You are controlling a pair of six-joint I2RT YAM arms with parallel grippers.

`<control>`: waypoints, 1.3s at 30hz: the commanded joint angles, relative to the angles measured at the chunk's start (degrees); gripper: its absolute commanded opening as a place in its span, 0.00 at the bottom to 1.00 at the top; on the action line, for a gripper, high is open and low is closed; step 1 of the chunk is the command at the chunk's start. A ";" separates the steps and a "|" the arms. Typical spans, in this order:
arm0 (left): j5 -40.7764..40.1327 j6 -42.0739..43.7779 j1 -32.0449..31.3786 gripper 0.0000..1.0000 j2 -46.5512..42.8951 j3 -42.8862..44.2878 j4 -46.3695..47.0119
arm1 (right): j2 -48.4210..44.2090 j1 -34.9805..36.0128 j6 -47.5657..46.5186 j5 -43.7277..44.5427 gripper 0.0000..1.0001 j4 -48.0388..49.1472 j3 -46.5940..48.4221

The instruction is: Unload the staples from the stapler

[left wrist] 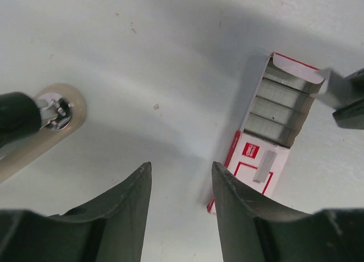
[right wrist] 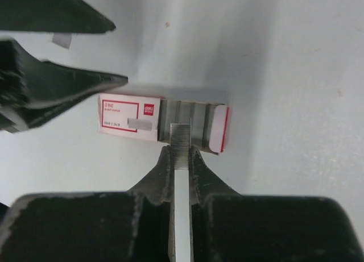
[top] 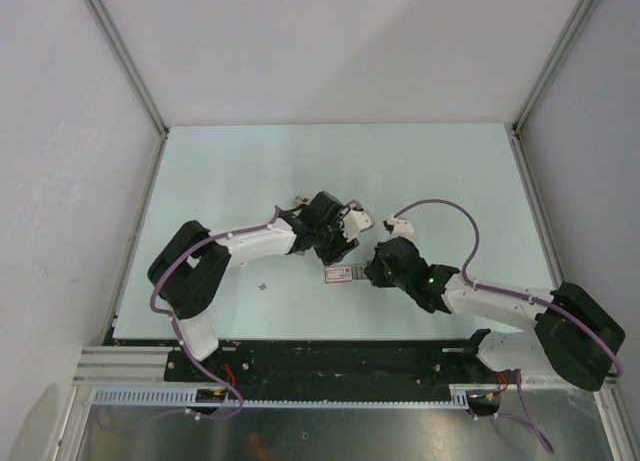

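White-and-red cardboard staple box (right wrist: 128, 117) lies flat on the pale table (top: 250, 161), between the two grippers and in front of the arm bases. Its tray is slid out, with grey rows of staples (left wrist: 278, 111) showing inside, and a red-edged flap stands open at the tray's far end.

The right gripper (right wrist: 181, 153) is clamped on a loose strip of staples (right wrist: 181, 138). The fingers (right wrist: 164, 162) pinch the strip's two long sides. The strip's ribbed tip points over the open tray; whether it touches the rows, cannot tell.

The left gripper (left wrist: 182, 168) has its jaws apart and grips nothing. It hovers over bare table just beside the box's closed end, and its right fingertip (left wrist: 227, 185) overlaps the box corner in the wrist view.

A beige round-ended object with a metal fitting (left wrist: 57, 111) lies on the table to the left of the left gripper, well apart from the box. Cannot tell what it is.
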 commanded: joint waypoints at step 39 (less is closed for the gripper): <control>9.37 -0.55 15.68 0.54 -23.89 -3.28 -8.72 | 17.41 3.20 -1.49 -3.41 0.01 -10.21 15.46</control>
